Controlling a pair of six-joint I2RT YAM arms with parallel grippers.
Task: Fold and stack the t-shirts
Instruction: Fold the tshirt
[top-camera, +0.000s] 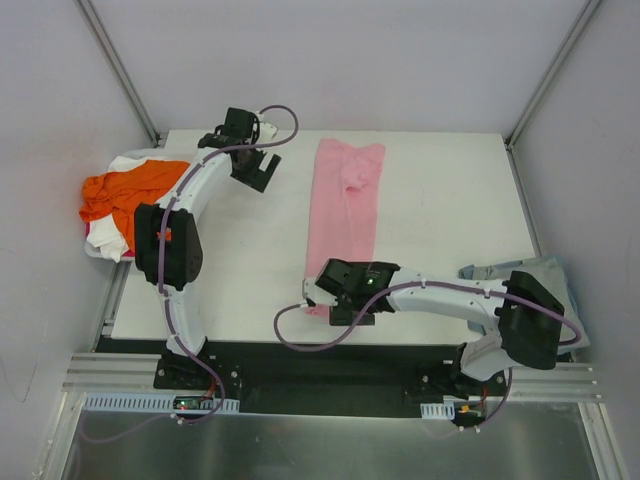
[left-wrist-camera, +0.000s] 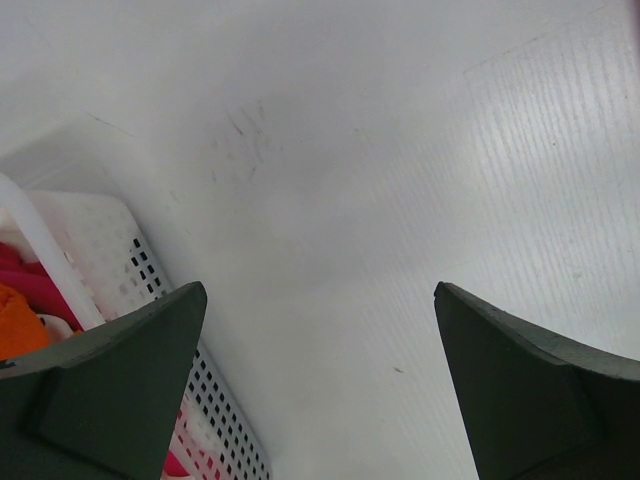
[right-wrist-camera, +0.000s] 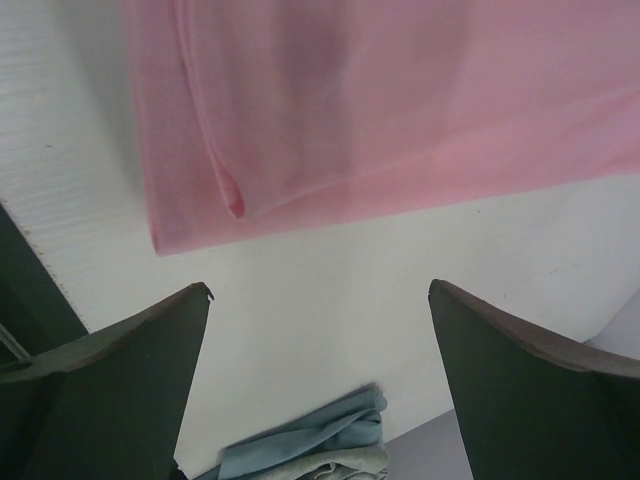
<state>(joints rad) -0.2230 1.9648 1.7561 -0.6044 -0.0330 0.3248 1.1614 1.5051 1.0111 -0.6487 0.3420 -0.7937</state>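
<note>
By the pink t-shirt (right-wrist-camera: 400, 110), right claw (right-wrist-camera: 320, 290) gapes wide, empty.

Plain light pink is shown by the long cotton t-shirt (top-camera: 345, 215), and matt white by the flat tabletop (top-camera: 450, 220). The crumpled orange t-shirt (top-camera: 125, 190), the white t-shirt (top-camera: 112, 242) and the grey-blue t-shirt (right-wrist-camera: 300, 440) are unpatterned. The perforated plastic basket (left-wrist-camera: 110, 240) is coloured white.

Your top view: high, behind arm bases (top-camera: 190, 375), looking steeply down on whole table (top-camera: 440, 200). Your wrist views: close above table. Right wrist shares pink t-shirt (right-wrist-camera: 400, 100) with top; left wrist shares basket (left-wrist-camera: 90, 240).
</note>
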